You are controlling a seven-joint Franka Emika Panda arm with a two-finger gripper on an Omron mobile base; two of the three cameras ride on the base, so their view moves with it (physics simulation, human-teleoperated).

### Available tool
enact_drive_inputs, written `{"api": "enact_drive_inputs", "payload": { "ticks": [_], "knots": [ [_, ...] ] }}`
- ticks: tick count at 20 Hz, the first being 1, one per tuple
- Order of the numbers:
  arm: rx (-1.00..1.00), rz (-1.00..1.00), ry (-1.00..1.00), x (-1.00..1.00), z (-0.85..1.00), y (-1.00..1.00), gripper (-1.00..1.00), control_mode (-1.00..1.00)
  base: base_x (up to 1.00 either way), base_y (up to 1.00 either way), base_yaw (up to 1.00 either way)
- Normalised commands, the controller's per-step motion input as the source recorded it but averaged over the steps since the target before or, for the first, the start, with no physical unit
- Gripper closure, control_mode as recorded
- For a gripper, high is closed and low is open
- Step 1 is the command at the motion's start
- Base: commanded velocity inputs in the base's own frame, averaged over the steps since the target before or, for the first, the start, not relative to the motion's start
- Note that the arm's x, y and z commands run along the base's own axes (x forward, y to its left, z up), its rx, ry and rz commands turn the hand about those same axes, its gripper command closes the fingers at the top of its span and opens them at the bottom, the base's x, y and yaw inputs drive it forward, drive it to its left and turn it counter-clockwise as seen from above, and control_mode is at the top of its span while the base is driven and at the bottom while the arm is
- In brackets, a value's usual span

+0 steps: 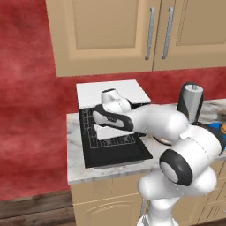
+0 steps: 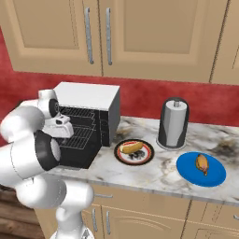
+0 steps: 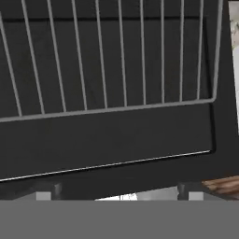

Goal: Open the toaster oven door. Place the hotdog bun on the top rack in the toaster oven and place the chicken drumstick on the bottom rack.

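Observation:
The toaster oven stands at the left of the counter. Its door is folded down flat. Inside, the top rack and the bottom rack are both bare. My gripper hovers over the lowered door at the oven mouth, open and holding nothing. In the hand view its fingertips stand far apart below a wire rack; which rack it is I cannot tell. The hotdog bun lies on a dark red-rimmed plate. The chicken drumstick lies on a blue plate.
A grey-black cylindrical paper towel holder stands behind the two plates. Wall cabinets hang above the counter, and the marble counter's front edge runs below the plates. My own arm crosses over the counter right of the door.

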Motion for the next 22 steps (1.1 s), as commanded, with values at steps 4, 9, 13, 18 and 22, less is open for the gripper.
{"api": "enact_drive_inputs", "payload": {
  "ticks": [4,9,13,18,22],
  "knots": [
    [0.00,-0.03,-0.21,-0.71,0.92,-0.49,-1.00,-1.00,0.00,0.00,0.00],
    [0.00,-0.01,-0.08,-0.38,0.74,-0.87,-1.00,-1.00,0.00,0.00,0.00],
    [-0.07,0.02,0.00,-0.51,0.20,-0.99,-1.00,-1.00,0.00,0.00,0.00],
    [-0.14,0.02,0.00,-0.63,0.11,-0.90,-1.00,-1.00,0.00,0.00,0.00],
    [-0.09,0.00,0.01,-0.50,0.33,-0.86,-1.00,-1.00,0.00,0.00,0.00]
  ]
}}
